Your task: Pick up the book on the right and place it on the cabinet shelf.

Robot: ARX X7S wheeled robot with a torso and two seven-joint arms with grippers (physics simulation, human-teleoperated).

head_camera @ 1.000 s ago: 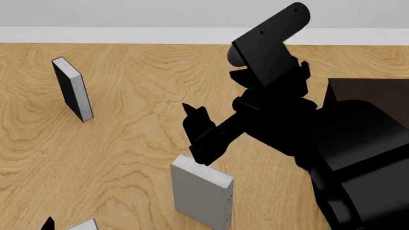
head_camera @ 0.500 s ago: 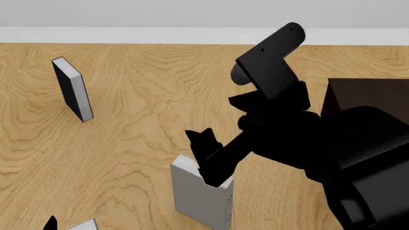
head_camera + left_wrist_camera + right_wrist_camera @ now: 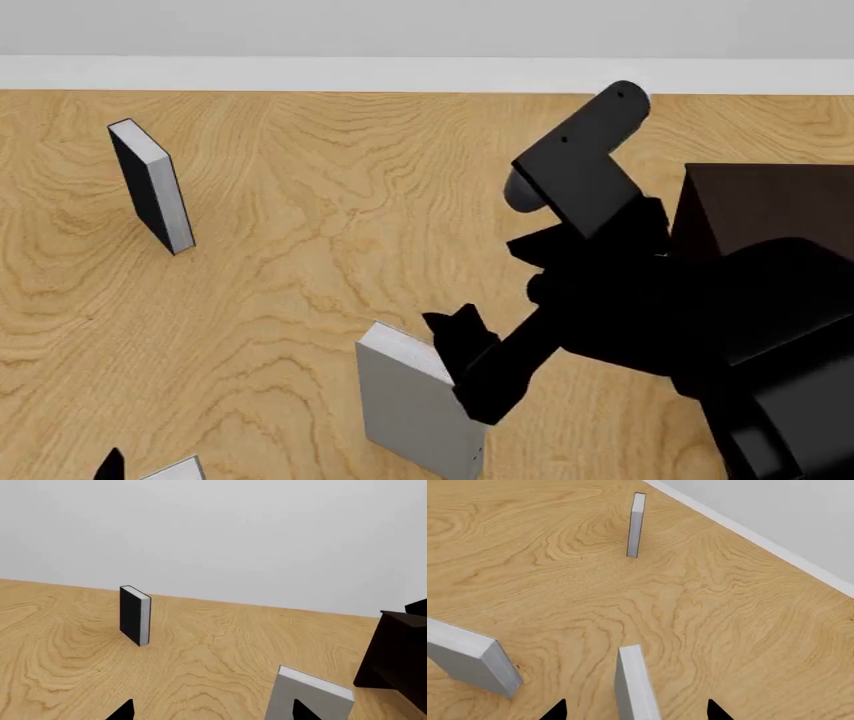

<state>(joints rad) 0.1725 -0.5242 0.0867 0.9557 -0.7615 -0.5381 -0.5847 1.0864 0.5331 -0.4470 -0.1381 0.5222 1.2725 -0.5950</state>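
Black-covered book well beyond book

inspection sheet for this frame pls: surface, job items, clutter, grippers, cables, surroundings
Surface: wood-grain floor, bare between items.
Job's things: grey book upright, still below the right fingertips, not clamped; dark cabinet to its right, shelf not visible.
Clutter: black-covered book upright, far left; second grey book left of the target.
Grippers: right gripper open, fingertips still above the grey book; left gripper open, holding nothing.
Cables: nothing seen.
Surroundings: plain pale wall, white baseboard.
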